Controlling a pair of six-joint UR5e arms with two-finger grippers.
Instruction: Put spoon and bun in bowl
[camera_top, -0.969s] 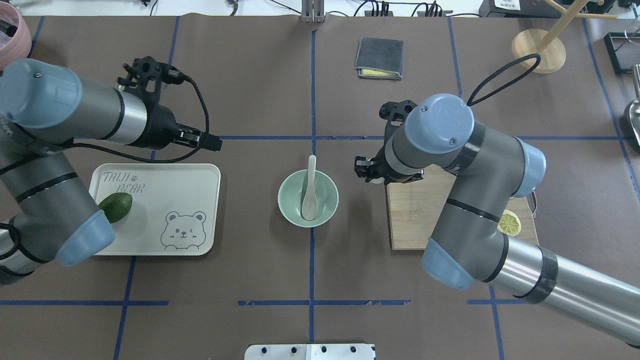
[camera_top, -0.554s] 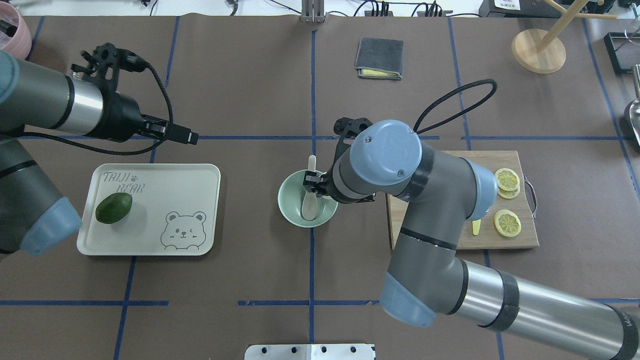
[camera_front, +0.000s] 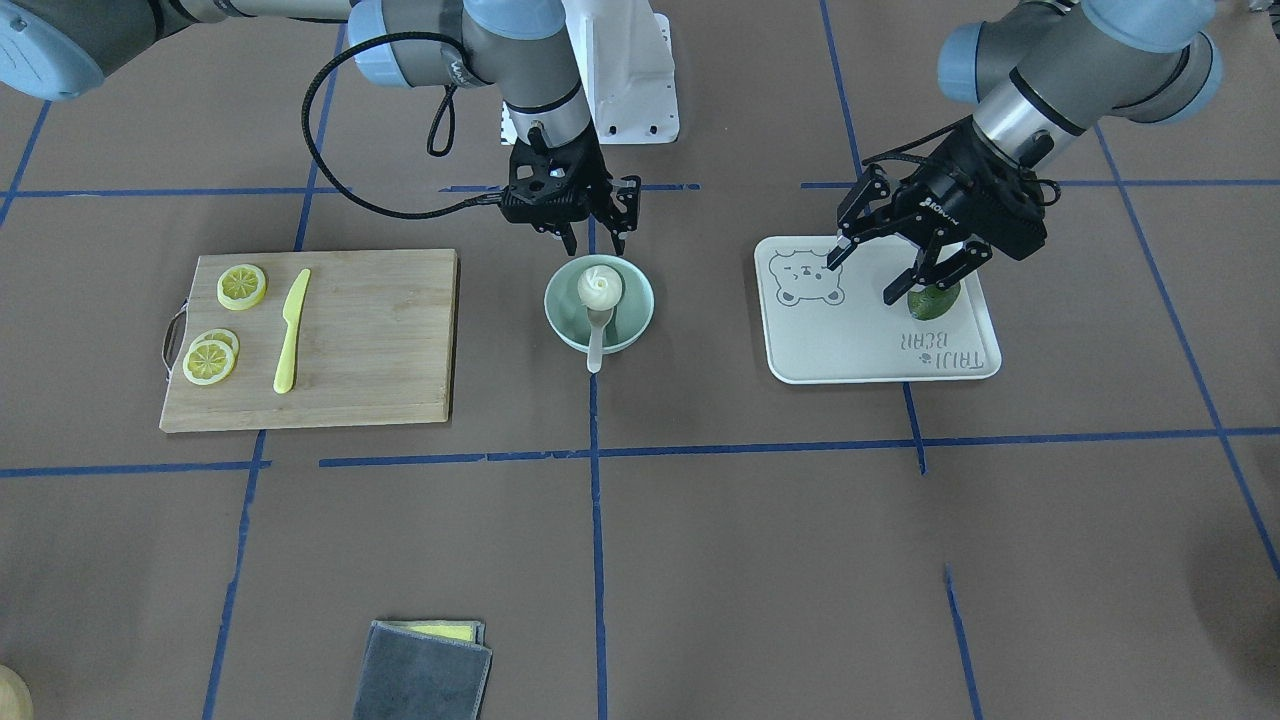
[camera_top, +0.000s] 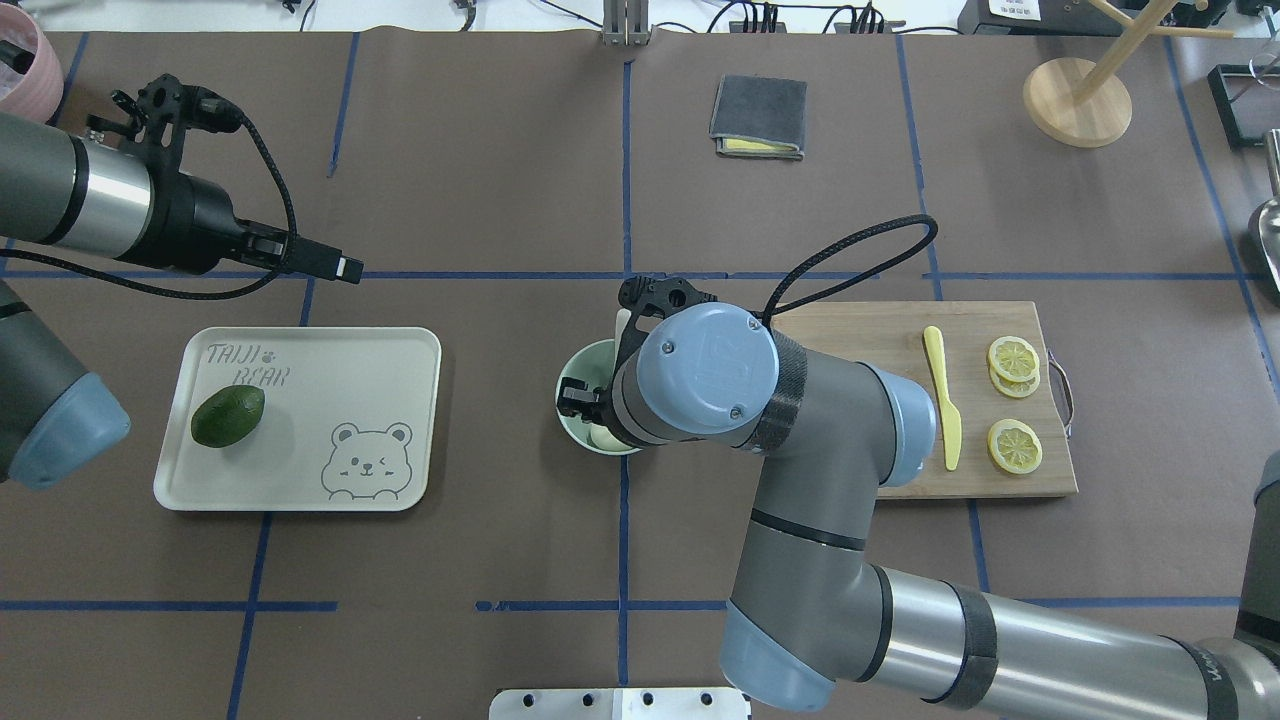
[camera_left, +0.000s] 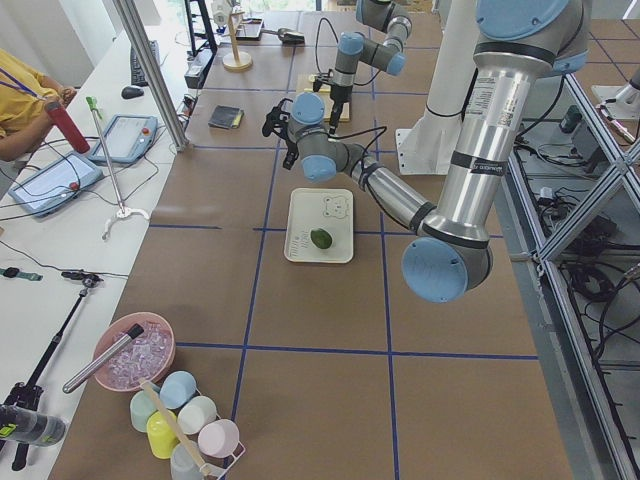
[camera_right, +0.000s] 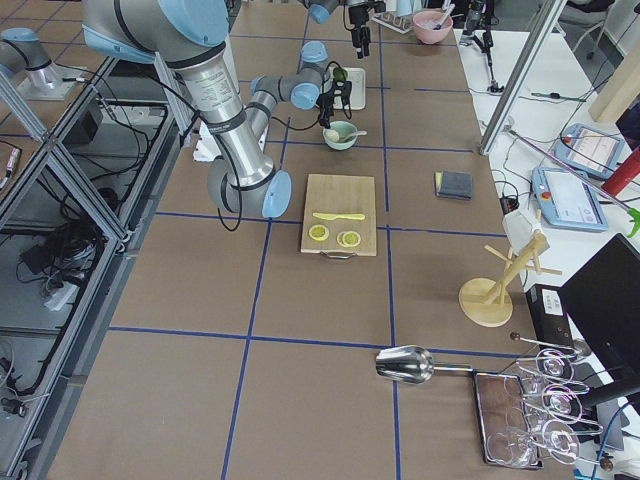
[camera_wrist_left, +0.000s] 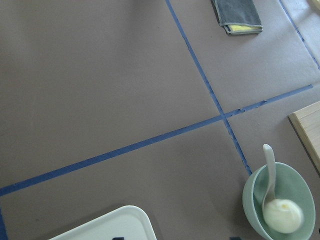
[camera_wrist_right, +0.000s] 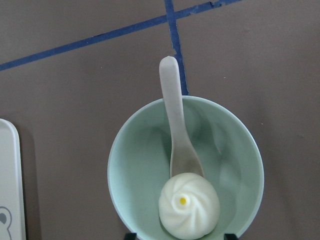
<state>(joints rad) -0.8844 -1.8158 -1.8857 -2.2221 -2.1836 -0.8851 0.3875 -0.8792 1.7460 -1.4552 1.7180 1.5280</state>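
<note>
The right gripper (camera_front: 594, 243) hangs open and empty over the bowl (camera_wrist_right: 235, 150); the left gripper (camera_front: 872, 280) is open too. Clipping the spoon (camera_wrist_right: 175, 120) handle, which overhangs toward the table's far edge, could tip the bun (camera_wrist_right: 189, 205) out.

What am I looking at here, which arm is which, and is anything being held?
A two-armed robot works at a table. One camera looks down from behind the robot, one faces it, two watch from the table's ends, one rides each wrist. The right gripper hangs open and empty over the bowl, where the bun covers the scoop of the spoon. The left gripper is open near the tray holding an avocado. The cutting board carries lemon slices and a knife.
</note>
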